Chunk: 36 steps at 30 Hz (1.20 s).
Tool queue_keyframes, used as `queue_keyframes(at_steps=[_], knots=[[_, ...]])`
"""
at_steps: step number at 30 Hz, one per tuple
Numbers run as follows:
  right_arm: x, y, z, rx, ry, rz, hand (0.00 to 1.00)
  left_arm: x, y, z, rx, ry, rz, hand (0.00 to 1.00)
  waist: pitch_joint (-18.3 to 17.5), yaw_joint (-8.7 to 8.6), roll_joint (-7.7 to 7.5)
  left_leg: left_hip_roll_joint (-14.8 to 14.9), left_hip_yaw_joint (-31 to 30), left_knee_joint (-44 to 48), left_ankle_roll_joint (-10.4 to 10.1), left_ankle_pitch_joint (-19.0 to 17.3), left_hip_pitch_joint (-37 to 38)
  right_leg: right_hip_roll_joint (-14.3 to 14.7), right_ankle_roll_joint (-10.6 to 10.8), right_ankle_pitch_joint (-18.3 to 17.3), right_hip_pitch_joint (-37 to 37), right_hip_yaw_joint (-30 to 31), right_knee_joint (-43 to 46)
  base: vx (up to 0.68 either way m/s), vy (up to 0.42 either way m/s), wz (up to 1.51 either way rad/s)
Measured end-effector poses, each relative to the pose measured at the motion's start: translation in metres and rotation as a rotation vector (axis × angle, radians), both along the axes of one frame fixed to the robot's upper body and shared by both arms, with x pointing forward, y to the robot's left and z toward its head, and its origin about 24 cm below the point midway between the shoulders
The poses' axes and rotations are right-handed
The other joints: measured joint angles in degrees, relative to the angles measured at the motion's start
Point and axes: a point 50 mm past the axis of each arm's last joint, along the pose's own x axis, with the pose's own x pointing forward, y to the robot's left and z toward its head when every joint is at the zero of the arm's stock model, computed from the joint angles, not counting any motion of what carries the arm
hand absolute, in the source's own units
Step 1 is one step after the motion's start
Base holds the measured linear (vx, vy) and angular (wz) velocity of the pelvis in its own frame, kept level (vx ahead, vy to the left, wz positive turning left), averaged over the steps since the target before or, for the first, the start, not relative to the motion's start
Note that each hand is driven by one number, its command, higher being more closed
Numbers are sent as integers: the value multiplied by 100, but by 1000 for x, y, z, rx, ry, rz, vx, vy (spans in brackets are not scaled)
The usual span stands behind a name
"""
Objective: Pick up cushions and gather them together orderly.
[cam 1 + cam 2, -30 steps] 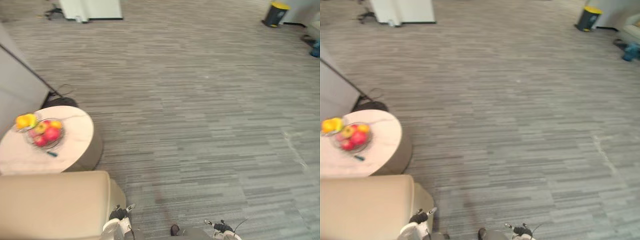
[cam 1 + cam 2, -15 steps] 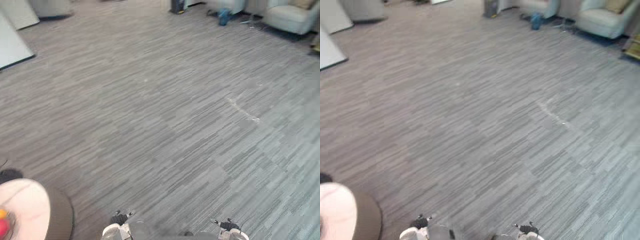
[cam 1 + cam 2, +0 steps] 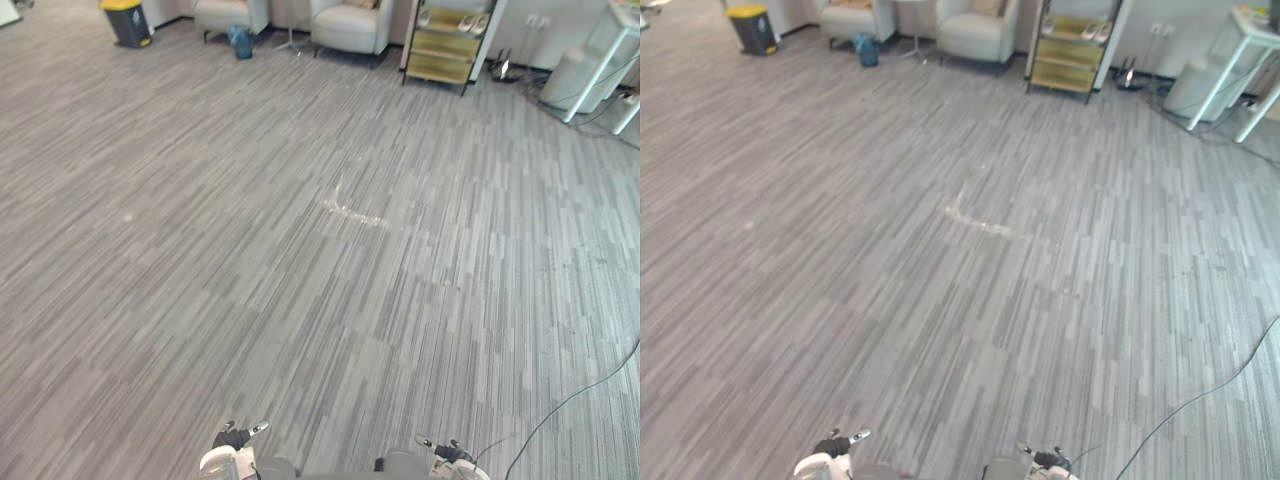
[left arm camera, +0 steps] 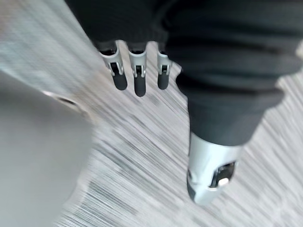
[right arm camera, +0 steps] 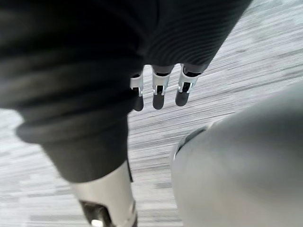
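Two pale armchairs [image 3: 348,24] [image 3: 228,12] stand at the far side of the room. A tan cushion [image 3: 988,6] lies on the nearer-right one, and another tan cushion [image 3: 848,3] rests on the other. Both are far from my hands. My left hand [image 4: 137,75] hangs over the grey floor with straight fingers and nothing in it. My right hand [image 5: 158,90] hangs the same way, open and empty, beside my body.
A black bin with a yellow lid [image 3: 127,20] stands far left, and a blue object [image 3: 240,40] lies by the armchairs. A yellow-wood shelf unit [image 3: 445,40] and a white table [image 3: 605,45] are at the far right. Grey carpet [image 3: 300,300] with a pale scuff [image 3: 352,213] stretches between.
The camera has swung round: the round table with fruit and the beige sofa have left the picture, and the armchairs, shelf unit and white table have come in. Both hands still hang empty.
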Motion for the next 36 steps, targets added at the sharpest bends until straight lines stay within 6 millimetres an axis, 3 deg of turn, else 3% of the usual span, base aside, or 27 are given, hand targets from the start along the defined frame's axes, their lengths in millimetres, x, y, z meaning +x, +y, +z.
queue_keyframes(at_steps=[1,2,4,5,6,7,9,10,11,13,15,16,17,18,19,20,22,23,25,26,28,29,31,33,34,35,36], knots=[[3,-1,1,-1,-7,0,0,1,-1,0,2,2,-10,0,29,-4,27,43,-13,-35,0,0,46,49,-57,44,-106,-81,-250,441,-91,0],[8,-4,3,-12,-24,1,0,2,-3,0,3,7,-32,0,66,-31,66,134,-94,-113,1,0,136,188,-145,343,-390,-103,-1040,578,-187,9],[5,-5,2,-10,-8,1,0,-2,0,-2,19,27,-53,0,145,-58,-113,-8,-322,-92,-1,-2,394,322,-250,1620,-442,333,-2447,637,-245,16],[4,-12,2,-19,-5,-19,0,-3,-5,-3,4,32,-51,0,217,-104,7,106,-530,-3,-22,-14,568,434,-527,1782,-328,376,-2252,473,-187,-1],[6,-17,4,-29,-7,-23,0,-5,-8,-4,-5,36,-48,0,197,-86,157,239,-707,435,-326,181,423,542,-570,1544,-257,398,-2171,461,-198,-14],[7,-19,5,-35,-12,-24,0,-5,-9,-4,-10,35,-40,0,214,-83,181,262,-780,741,-388,283,326,568,-561,1451,-235,400,-2141,544,-279,-30],[8,-17,4,-29,-9,-26,0,-4,-12,-4,-37,20,24,0,422,-76,301,590,-1080,3336,-689,1387,-722,773,-696,1133,428,457,-2418,640,-299,-28],[7,-17,4,-24,-9,-41,0,-4,-12,-3,-39,16,34,0,429,-65,341,699,-1060,3937,-700,1360,-981,857,-730,1070,652,485,-2541,522,-146,-29],[7,-11,3,-12,-9,-43,0,0,-9,-1,-35,-2,44,0,509,-36,315,817,-930,4795,-570,1077,-1374,947,-786,952,1191,560,-2800,500,-121,-38],[5,-7,1,-7,5,-22,0,6,-3,3,-15,-42,38,0,548,83,174,794,-603,4953,-375,676,-1940,951,-824,739,1823,690,-3165,456,-109,-38],[9,-6,2,-2,-1,-27,0,11,-3,6,-7,-73,30,0,545,113,133,725,-269,4133,-256,454,-2409,946,-686,698,2203,801,-3454,388,-55,-34],[14,-6,3,-2,-16,-35,0,14,-3,8,-5,-88,25,0,546,151,133,551,-177,3012,-214,447,-2623,925,-594,638,2429,922,-3660,497,10,-52],[15,-8,4,-7,-23,-41,0,15,-5,8,-7,-92,24,0,531,195,114,249,-281,1703,-269,582,-2669,876,-491,576,2645,1039,-3842,528,40,-53],[16,-9,5,-10,-25,-41,0,15,-5,8,-7,-92,23,0,529,214,112,155,-357,1267,-303,704,-2660,866,-461,557,2723,1075,-3914,696,135,-59],[15,-13,5,-19,-21,-43,0,15,-6,8,-8,-92,23,0,503,298,139,-20,-616,344,-385,1140,-2707,896,-331,448,2963,1228,-4148,617,169,-68],[11,-11,4,-13,-10,-47,0,17,-5,9,-4,-97,14,0,432,362,-17,-178,-758,497,-173,1659,-2702,766,-191,273,3086,1384,-4148,780,211,-71],[8,-2,1,12,-5,-47,0,13,5,8,26,-71,-4,0,222,280,-309,-403,-684,557,148,1509,-2605,461,1,113,2849,1506,-3426,629,152,-40],[9,1,0,19,-5,-45,0,13,7,7,33,-61,-12,0,223,283,-404,-436,-546,545,148,1370,-2386,360,194,111,2422,1641,-2327,654,168,-37],[9,7,-1,32,2,-27,0,11,10,6,54,-41,-54,0,277,206,-441,-453,-463,396,230,1033,-1657,159,1275,659,1499,1718,203,735,194,-22],[6,8,-2,33,9,-20,0,8,9,4,53,-19,-70,0,303,149,-400,-453,-486,272,260,956,-1257,50,1172,631,1328,1513,795,592,139,0],[7,9,-2,30,7,3,0,4,5,2,50,1,-92,0,397,80,-234,-395,-457,-133,283,929,-466,-215,692,407,1102,863,1059,482,73,-9],[12,6,0,18,-6,18,0,4,4,2,53,5,-110,0,409,39,-151,-303,-386,-441,283,929,26,-283,322,240,859,345,694,580,1,-10],[18,5,2,12,-23,22,0,7,5,3,68,1,-121,0,416,1,-155,-217,-389,-499,283,928,231,-213,142,266,462,-34,-392,481,-69,7],[17,1,3,6,-19,17,0,7,3,2,64,3,-128,0,425,-43,-156,-143,-416,-506,153,836,457,78,-44,1173,118,-5,-2487,562,-204,29],[15,1,2,6,-18,12,0,5,3,2,64,7,-127,0,414,-55,-176,-150,-435,-504,103,768,528,117,-43,1419,104,75,-2880,574,-253,39],[10,-3,1,-2,-2,9,0,-2,4,0,63,25,-123,0,382,-108,-311,-228,-593,-501,-90,491,783,164,27,2014,102,310,-3650,602,-284,36],[4,-11,1,-18,17,4,0,-4,0,-2,50,34,-108,0,439,-150,-127,-99,-763,-469,-235,274,1039,310,-350,2482,49,456,-3154,586,-280,21]])
